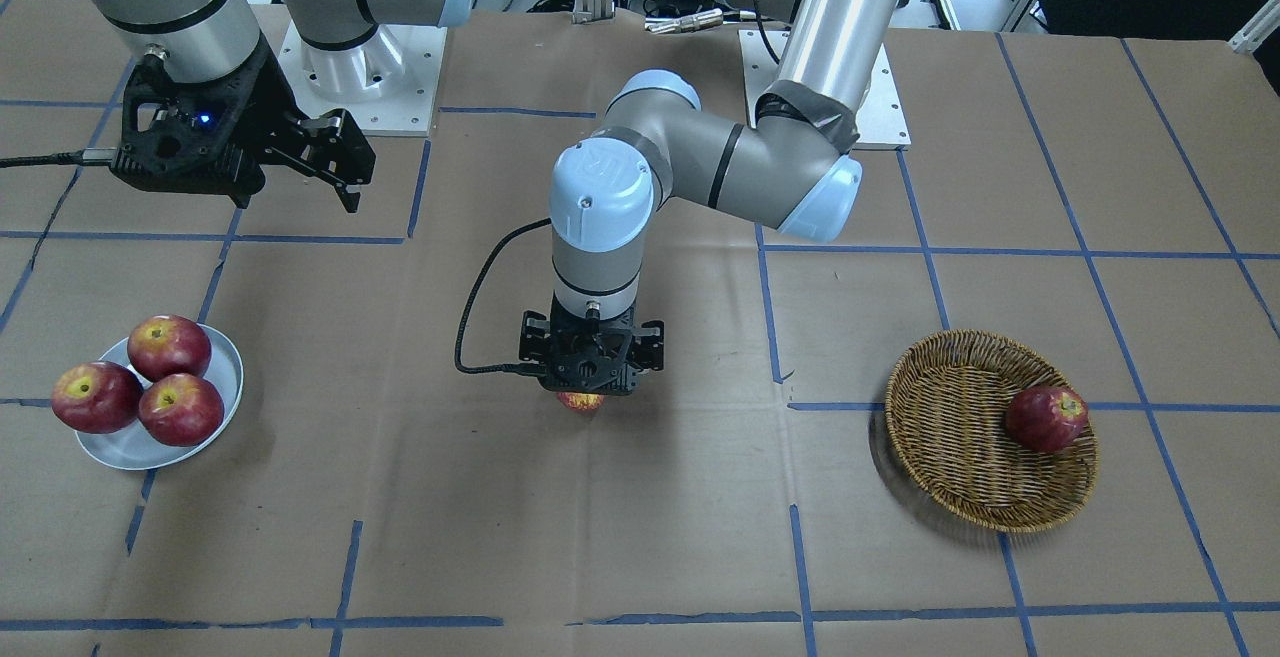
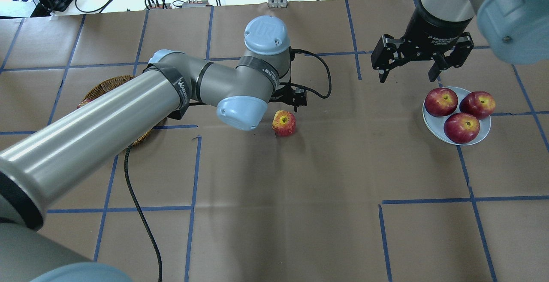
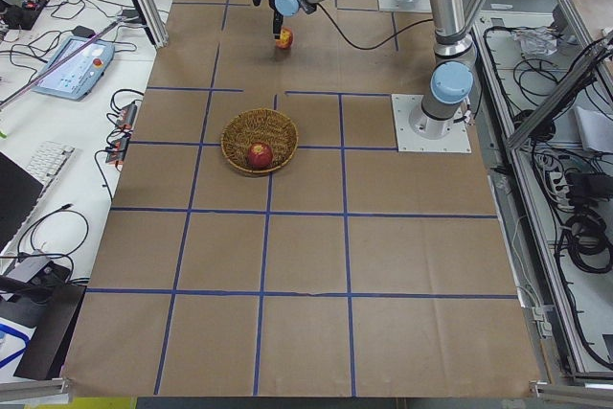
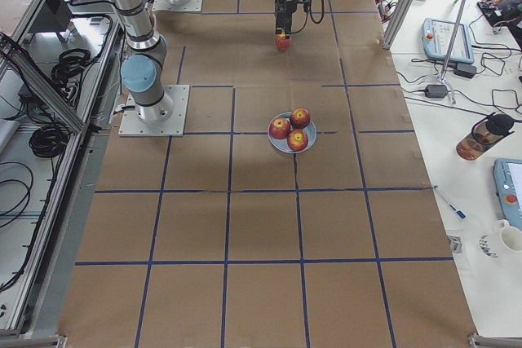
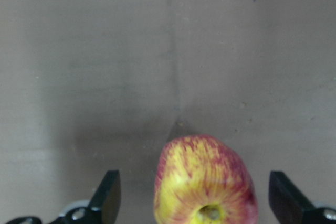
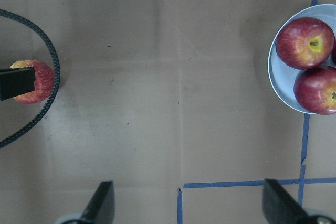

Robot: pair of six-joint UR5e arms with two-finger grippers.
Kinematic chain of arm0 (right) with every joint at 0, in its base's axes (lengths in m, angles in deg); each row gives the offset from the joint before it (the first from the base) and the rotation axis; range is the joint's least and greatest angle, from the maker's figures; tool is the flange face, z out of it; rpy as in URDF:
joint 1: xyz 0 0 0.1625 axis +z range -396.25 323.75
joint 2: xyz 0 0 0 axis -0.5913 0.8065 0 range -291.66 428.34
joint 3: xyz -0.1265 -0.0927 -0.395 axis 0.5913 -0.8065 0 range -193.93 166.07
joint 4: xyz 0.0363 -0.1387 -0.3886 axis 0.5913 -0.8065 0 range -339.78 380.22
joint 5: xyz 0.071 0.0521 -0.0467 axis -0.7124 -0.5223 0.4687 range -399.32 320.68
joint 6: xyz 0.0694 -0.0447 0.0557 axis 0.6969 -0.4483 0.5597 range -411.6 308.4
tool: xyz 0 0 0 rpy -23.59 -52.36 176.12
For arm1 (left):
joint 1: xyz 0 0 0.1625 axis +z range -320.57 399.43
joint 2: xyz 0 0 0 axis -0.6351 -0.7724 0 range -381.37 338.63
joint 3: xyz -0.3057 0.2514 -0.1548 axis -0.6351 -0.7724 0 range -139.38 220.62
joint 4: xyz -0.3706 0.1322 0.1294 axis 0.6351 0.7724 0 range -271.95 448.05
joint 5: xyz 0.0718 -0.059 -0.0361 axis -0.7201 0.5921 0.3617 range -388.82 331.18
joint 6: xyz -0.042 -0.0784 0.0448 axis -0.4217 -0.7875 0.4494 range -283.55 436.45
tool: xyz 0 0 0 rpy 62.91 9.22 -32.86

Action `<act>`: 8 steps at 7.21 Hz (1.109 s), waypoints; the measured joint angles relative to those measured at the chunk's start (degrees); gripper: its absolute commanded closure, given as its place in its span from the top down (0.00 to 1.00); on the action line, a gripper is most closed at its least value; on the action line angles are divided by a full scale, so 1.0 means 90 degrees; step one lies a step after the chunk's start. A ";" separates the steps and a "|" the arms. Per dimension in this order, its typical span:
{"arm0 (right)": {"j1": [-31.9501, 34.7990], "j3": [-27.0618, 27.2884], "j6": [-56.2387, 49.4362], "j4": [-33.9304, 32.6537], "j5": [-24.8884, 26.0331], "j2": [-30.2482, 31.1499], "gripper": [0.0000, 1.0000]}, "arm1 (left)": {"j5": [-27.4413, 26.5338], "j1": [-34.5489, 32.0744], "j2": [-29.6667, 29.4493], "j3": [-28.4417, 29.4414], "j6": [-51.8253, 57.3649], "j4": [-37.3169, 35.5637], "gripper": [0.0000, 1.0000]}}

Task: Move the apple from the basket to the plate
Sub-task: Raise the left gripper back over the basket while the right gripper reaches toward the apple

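The yellow-streaked red apple (image 2: pixel 284 122) sits on the brown paper at the table's middle, also in the front view (image 1: pixel 580 401). My left gripper (image 5: pixel 197 182) is open right over it, jaws wide on either side with a gap on each side, not touching. The wicker basket (image 1: pixel 900 377) holds one darker red apple (image 1: pixel 1046 418); my left arm hides most of the basket in the overhead view (image 2: pixel 103 86). The pale plate (image 2: pixel 482 134) holds three dark red apples. My right gripper (image 2: pixel 407 76) is open and empty, hovering beside the plate on the far side.
Blue tape lines cross the brown paper. The left arm's black cable (image 2: pixel 321 71) loops near the apple. The arms' base plates (image 1: pixel 360 77) stand at the robot's side of the table.
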 measured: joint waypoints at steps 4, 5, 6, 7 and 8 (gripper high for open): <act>0.0000 -0.0006 0.0045 0.0000 -0.0034 0.0021 1.00 | -0.0039 0.1447 0.2300 -0.0119 0.2023 0.2425 0.99; 0.0009 -0.0021 0.0053 -0.0002 -0.0045 0.0014 1.00 | -0.0039 0.1749 0.2763 -0.0132 0.2267 0.2857 0.99; 0.0071 -0.0044 0.0067 -0.0075 -0.0053 -0.0014 1.00 | -0.0030 0.2033 0.3152 -0.0145 0.2379 0.3278 0.99; 0.0253 -0.0061 0.0150 -0.0312 -0.0057 -0.0091 1.00 | -0.0014 0.2219 0.3381 -0.0159 0.2419 0.3568 0.99; 0.0654 -0.0084 0.0461 -0.0729 -0.0047 -0.0310 1.00 | -0.0001 0.2321 0.3483 -0.0167 0.2424 0.3757 0.99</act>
